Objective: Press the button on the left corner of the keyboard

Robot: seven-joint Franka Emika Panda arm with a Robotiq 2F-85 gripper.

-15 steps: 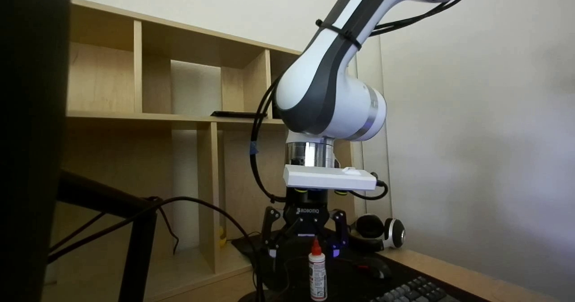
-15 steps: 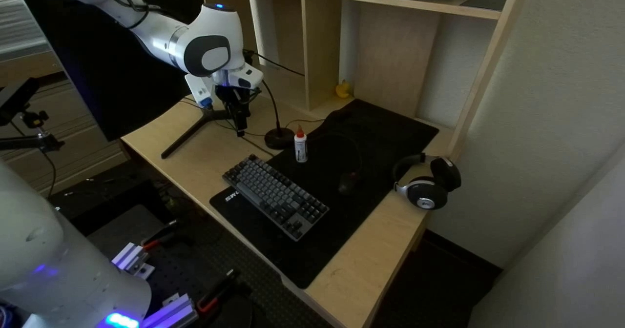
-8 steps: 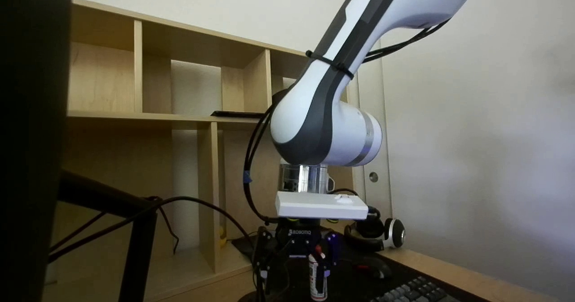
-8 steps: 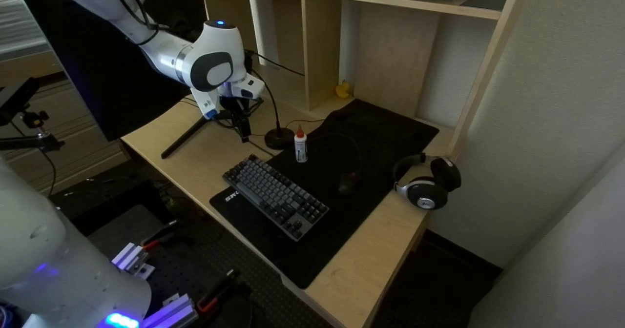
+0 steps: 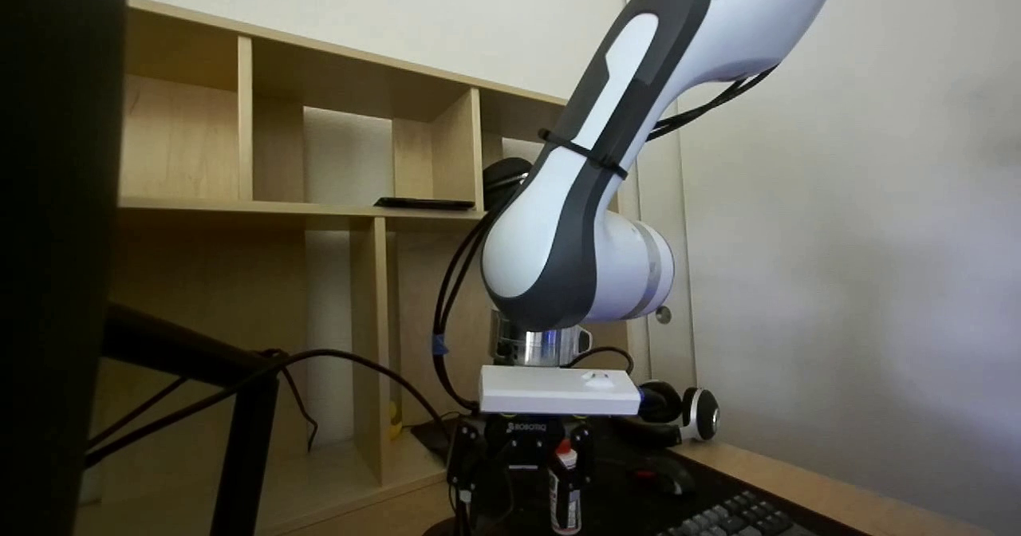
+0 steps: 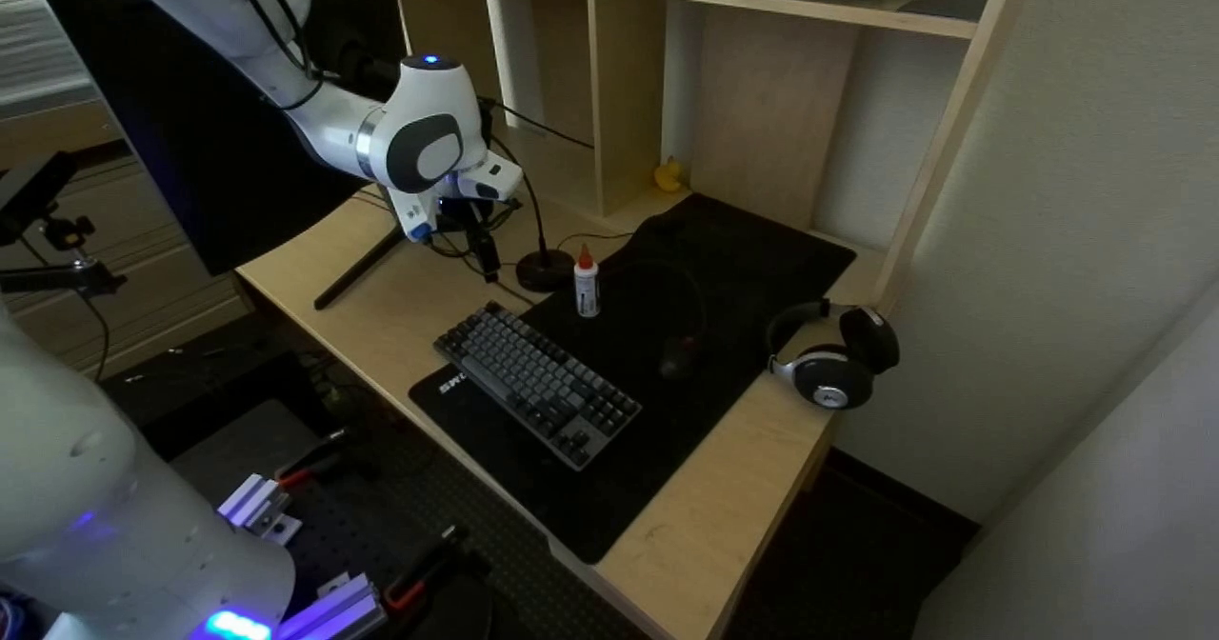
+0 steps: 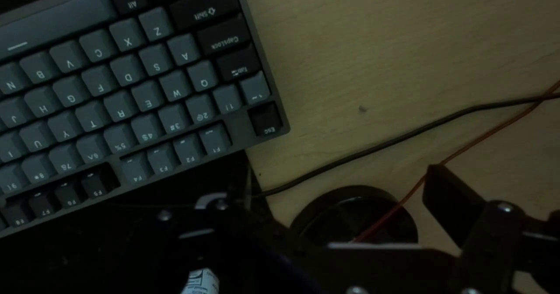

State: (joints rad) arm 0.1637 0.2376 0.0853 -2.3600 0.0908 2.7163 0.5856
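Observation:
The keyboard (image 6: 538, 383) is flat and black with grey and dark keys. It lies partly on the black desk mat (image 6: 657, 473). Part of it shows in an exterior view (image 5: 738, 518) at the bottom right. In the wrist view the keyboard (image 7: 109, 97) fills the upper left, upside down. Its dark Esc key (image 7: 266, 120) sits at the corner. My gripper (image 6: 489, 273) is open and empty above the desk, beyond the Esc corner and apart from it. Its two fingers stand wide apart in an exterior view (image 5: 522, 488) and in the wrist view (image 7: 343, 182).
A white bottle with a red tip (image 6: 587, 290) stands close to the gripper. A round black stand base (image 6: 545, 270) and cables are by the fingers. A mouse (image 6: 679, 356), headphones (image 6: 830, 364), a monitor (image 6: 190, 116) and a wooden shelf (image 5: 367, 281) surround the desk.
The arm and gripper have moved down toward the desk, and in an exterior view slightly right toward the keyboard's corner. The fingers stay apart. The keyboard and bottle have not moved.

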